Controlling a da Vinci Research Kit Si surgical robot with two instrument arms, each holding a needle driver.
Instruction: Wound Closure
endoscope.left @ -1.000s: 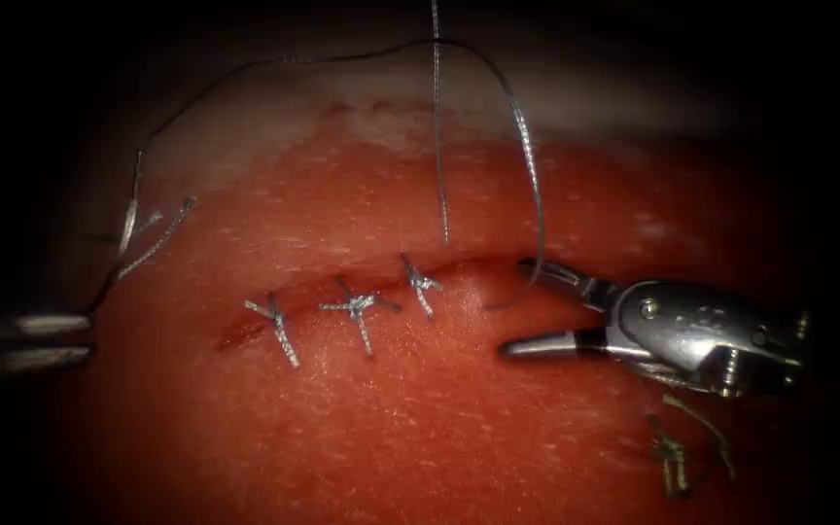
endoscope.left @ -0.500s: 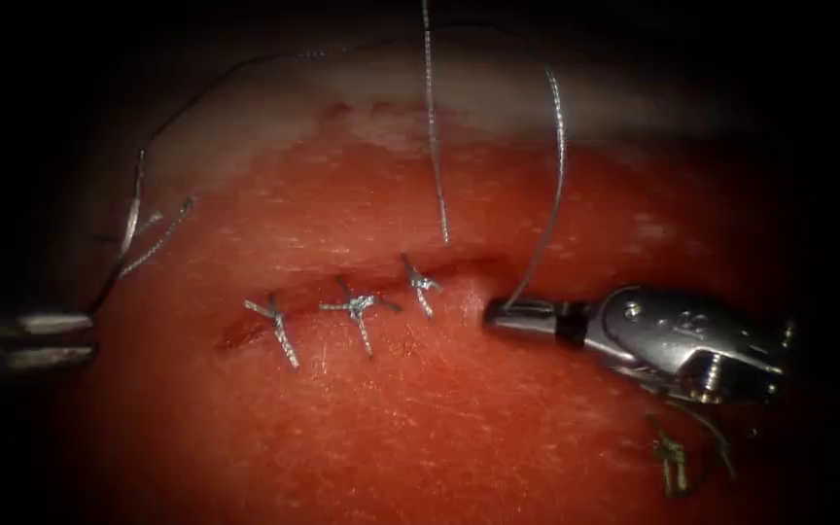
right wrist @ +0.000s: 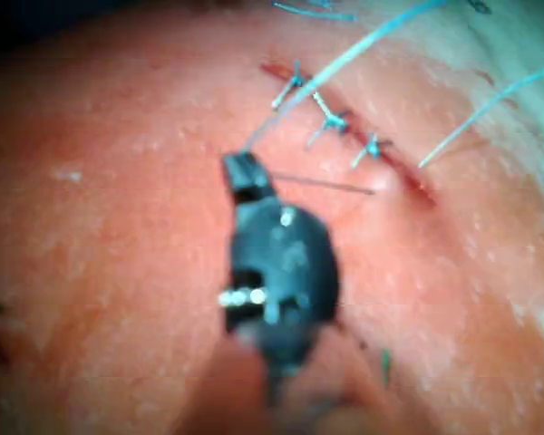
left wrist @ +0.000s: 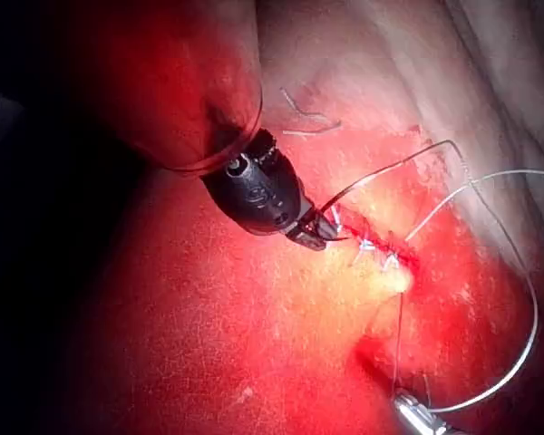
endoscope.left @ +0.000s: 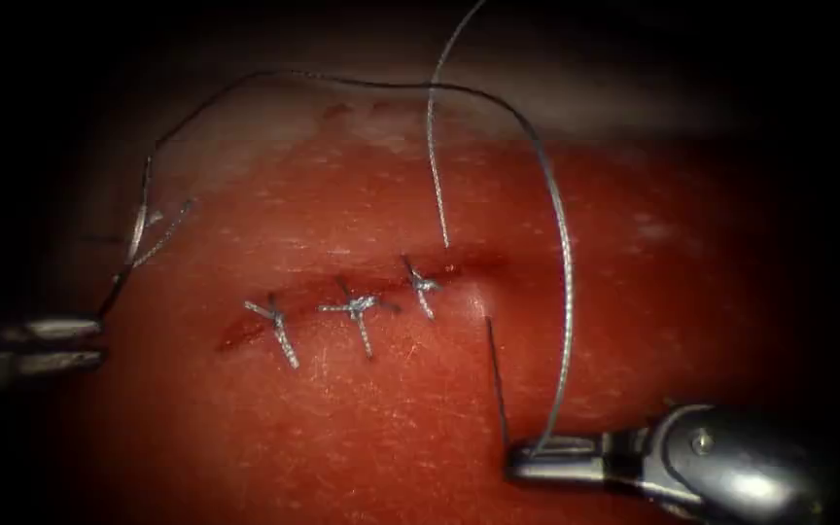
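My right tool (endoscope.left: 522, 462), near side of the cut (endoscope.left: 342, 292), is clamped on the thread (endoscope.left: 568, 292), a light, limp, slippery strand running taut into the tissue (endoscope.left: 391, 418) beside the cut's right end, best gripped flat; I cannot make out the needle or what the left tool (endoscope.left: 97, 343) holds.

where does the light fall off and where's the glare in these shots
Endoscope view: light pools on the tissue around the cut, the edges go dark, shading the left tool, its jaws slightly apart; glare on the right tool, shut on thread. Left wrist view: hot spot beside the stitches. Right wrist view: even light.
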